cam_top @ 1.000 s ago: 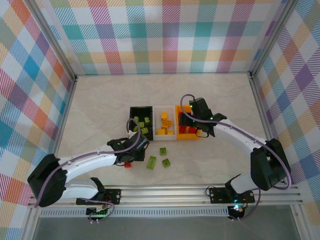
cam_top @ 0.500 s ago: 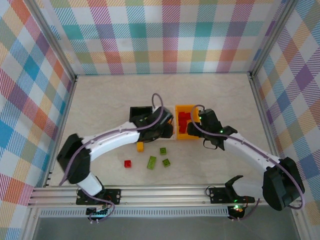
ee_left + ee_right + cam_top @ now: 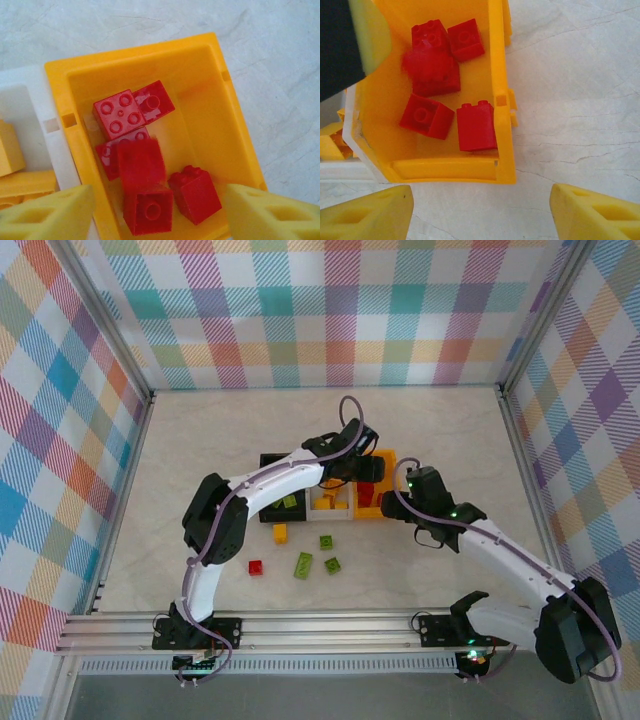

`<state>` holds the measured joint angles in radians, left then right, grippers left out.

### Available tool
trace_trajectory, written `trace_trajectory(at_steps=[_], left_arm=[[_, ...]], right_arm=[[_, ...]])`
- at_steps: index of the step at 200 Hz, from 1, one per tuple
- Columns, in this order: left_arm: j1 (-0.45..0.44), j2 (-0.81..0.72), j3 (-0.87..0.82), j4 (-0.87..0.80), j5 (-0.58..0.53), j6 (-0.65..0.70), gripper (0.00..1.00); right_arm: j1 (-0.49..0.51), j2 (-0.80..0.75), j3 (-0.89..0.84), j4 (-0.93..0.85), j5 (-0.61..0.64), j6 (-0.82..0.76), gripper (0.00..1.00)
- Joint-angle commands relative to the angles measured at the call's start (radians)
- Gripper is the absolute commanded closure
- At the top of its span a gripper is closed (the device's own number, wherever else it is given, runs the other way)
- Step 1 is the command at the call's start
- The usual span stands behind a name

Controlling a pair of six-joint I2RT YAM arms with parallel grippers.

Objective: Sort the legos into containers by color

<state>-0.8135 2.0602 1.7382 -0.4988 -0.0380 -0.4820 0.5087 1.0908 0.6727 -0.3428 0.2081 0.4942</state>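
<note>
While both wrist cameras look down on the same bin, each gives something the other lacks.

**Left wrist:** the left gripper (image 3: 160, 217) has its fingers (image 3: 47, 215) spread wide with nothing between them. It hangs directly over the orange-yellow bin (image 3: 227, 135). About six red legos (image 3: 120, 116) lie piled inside, some studs up, some on their sides. The white bin (image 3: 47, 132) is joined on at the left. Yellow-orange legos (image 3: 10, 147) sit in it at the frame edge.

**Right wrist:** the right gripper (image 3: 480, 215) also has its fingers (image 3: 592, 215) wide apart and empty. It is over bare table (image 3: 580, 90), just beside the orange-yellow bin's end wall and not above the bin. Six red bricks can be counted from this side; one is blurred and another stands against the side wall. One yellow pad (image 3: 370, 35) of the left gripper shows above the bin's far corner, with its black body behind.

**Top external:** this view gives the layout the wrist views miss.
- The left arm reaches across the black bin (image 3: 268, 462) and the white bin to the orange-yellow one at the right end of the row.
- The right gripper sits close at that bin's right near side.
- A green lego (image 3: 290, 502) shows in the black bin beside the arm.
- Loose on the table, nearer the bases than the bins, are three lime green legos (image 3: 326, 541), one yellow-orange lego (image 3: 280, 533) and one red lego (image 3: 255, 567).
</note>
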Motion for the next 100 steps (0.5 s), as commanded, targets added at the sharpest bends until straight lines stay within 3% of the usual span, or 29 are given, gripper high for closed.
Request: trace_trajectory(at_steps=[1, 24, 60, 100], left_arm=[[0.010, -0.013, 0.030, -0.024, 0.008, -0.001, 0.24], [0.018, -0.085, -0.027, 0.007, -0.013, -0.014, 0.20], [0.056, -0.298, -0.264, 0.088, -0.036, -0.059, 0.14], [0.076, -0.640, -0.622, 0.132, -0.070, -0.129, 0.04]], right_arm=[[-0.007, -0.034, -0.011, -0.013, -0.011, 0.014, 0.27], [-0.007, -0.057, -0.018, 0.002, -0.048, 0.003, 0.28], [0.015, -0.040, -0.035, 0.051, -0.153, -0.009, 0.31], [0.207, 0.092, -0.038, 0.086, -0.243, -0.021, 0.31]])
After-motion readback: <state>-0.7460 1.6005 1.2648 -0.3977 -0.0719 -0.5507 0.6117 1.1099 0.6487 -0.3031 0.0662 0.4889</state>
